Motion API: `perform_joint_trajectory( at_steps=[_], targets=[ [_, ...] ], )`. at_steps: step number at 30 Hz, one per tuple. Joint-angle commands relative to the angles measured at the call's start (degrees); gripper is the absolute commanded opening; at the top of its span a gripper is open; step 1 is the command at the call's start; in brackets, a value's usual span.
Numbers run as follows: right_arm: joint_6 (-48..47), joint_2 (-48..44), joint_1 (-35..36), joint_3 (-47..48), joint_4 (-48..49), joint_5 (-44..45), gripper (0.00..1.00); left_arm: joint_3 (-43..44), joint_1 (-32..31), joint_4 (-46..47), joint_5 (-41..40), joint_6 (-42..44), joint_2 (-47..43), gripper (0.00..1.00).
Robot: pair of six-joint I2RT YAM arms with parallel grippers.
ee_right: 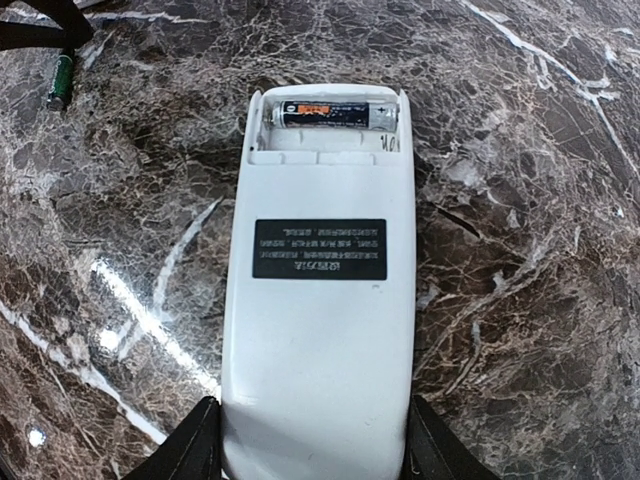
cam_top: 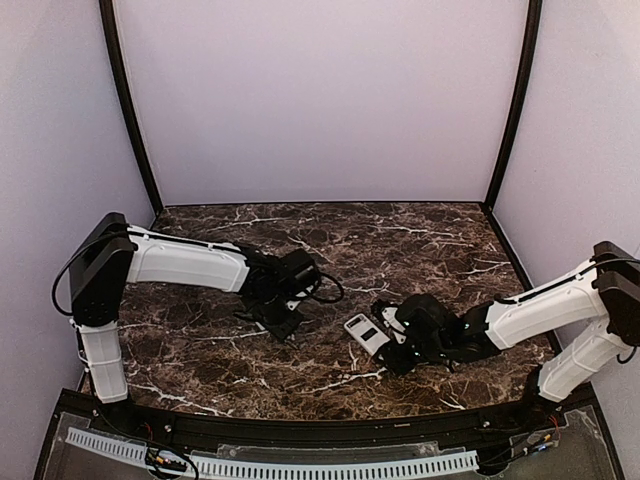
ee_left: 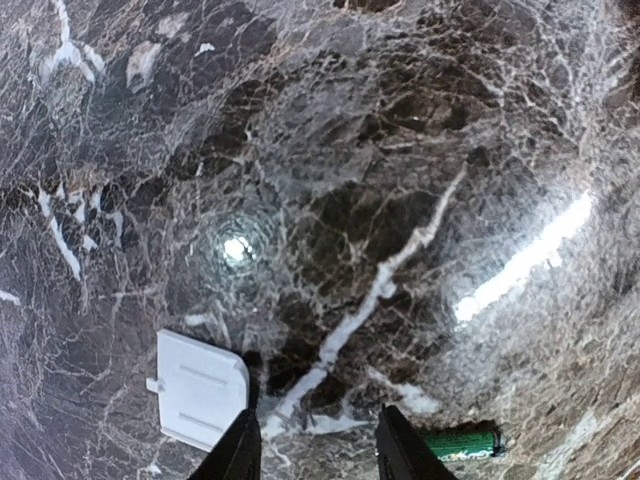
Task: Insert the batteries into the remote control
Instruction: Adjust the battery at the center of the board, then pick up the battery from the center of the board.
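1. Dark veined marble worktop (cam_top: pixel 200 365), closed in by pale lilac walls (cam_top: pixel 320 100).
2. Mid-frame in the top view, the remote control (ee_right: pixel 318 300) lies back up, its compartment open, with one battery (ee_right: pixel 335 115) seated across it.
3. Right jaws clamp the remote's near end.
4. Left jaws stand apart, holding nothing.
5. In the left wrist view, a white battery cover (ee_left: pixel 200 388) lies lower left and a green battery (ee_left: pixel 460 441) lower right.

Left gripper (ee_left: pixel 315 445) points down, jaws apart; right gripper (ee_right: pixel 315 440) lies low, jaws gripping.
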Motion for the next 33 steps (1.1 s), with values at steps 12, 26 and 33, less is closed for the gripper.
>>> perform_joint_trajectory(
  at_steps=[12,26,33],
  targets=[
    [-2.45,-1.23,-0.48,-1.9,-1.02,-4.64,0.0,-6.66,1.28,3.16,10.3,27.36,-14.72,0.48],
    [-2.89,-1.27,-0.39,-2.14,0.3,-5.67,0.0,-8.42,1.28,4.38,24.07,50.56,-11.17,0.43],
    [-3.0,-1.87,-0.36,-2.47,0.61,-5.91,0.0,-5.8,2.53,5.1,22.97,56.01,-9.04,0.41]
  ],
)
